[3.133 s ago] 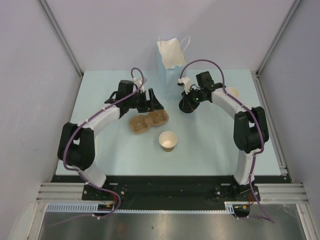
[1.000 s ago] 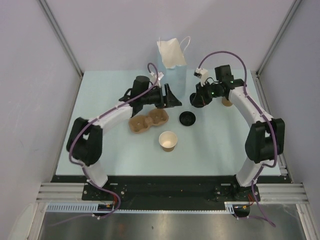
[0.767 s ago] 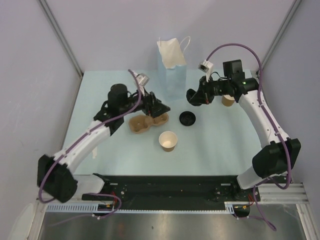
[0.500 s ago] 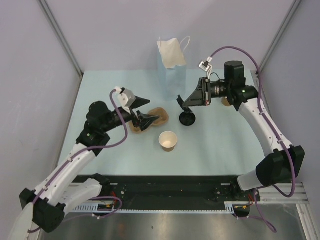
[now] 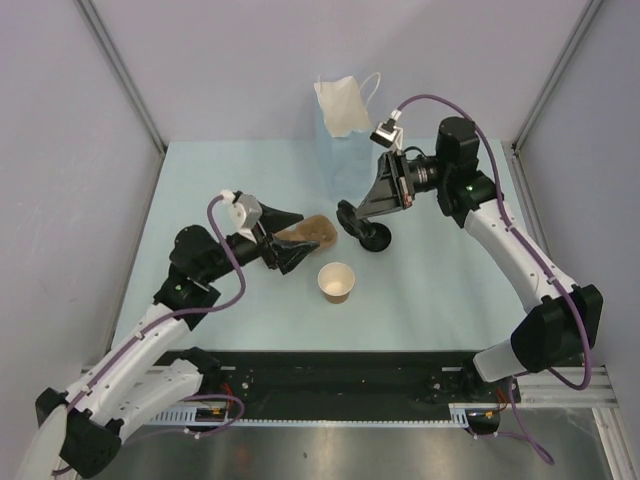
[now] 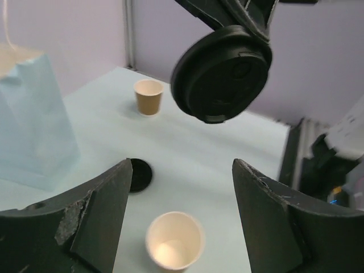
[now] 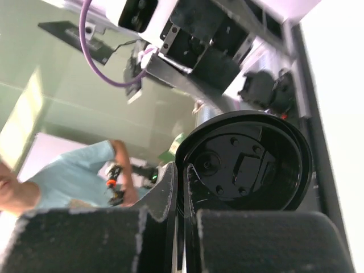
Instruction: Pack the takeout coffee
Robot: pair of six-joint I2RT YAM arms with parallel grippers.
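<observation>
The tan paper cup [image 5: 336, 282] stands open on the table, cream inside; in the left wrist view it [image 6: 173, 242] sits below and between my fingers. My left gripper [image 5: 296, 242] is open and empty above the table, pointing right; its fingertips [image 6: 182, 165] stand wide apart. My right gripper [image 5: 358, 212] is shut on a black lid [image 5: 347, 216], holding it on edge in the air above the table. The held lid fills the right wrist view [image 7: 250, 165] beside the gripper [image 7: 179, 176] and shows in the left wrist view [image 6: 222, 74].
A second black lid [image 5: 378, 240] lies flat on the table [image 6: 138, 173]. The brown pulp carrier [image 5: 312, 230] lies partly under my left gripper. The light-blue bag [image 5: 345, 140] stands at the back [image 6: 34, 125]. A second tan cup [image 6: 149, 95] stands far right.
My right gripper has risen with a lid in it. My left arm has drawn back toward the near edge and its open gripper now points right over the carrier.
</observation>
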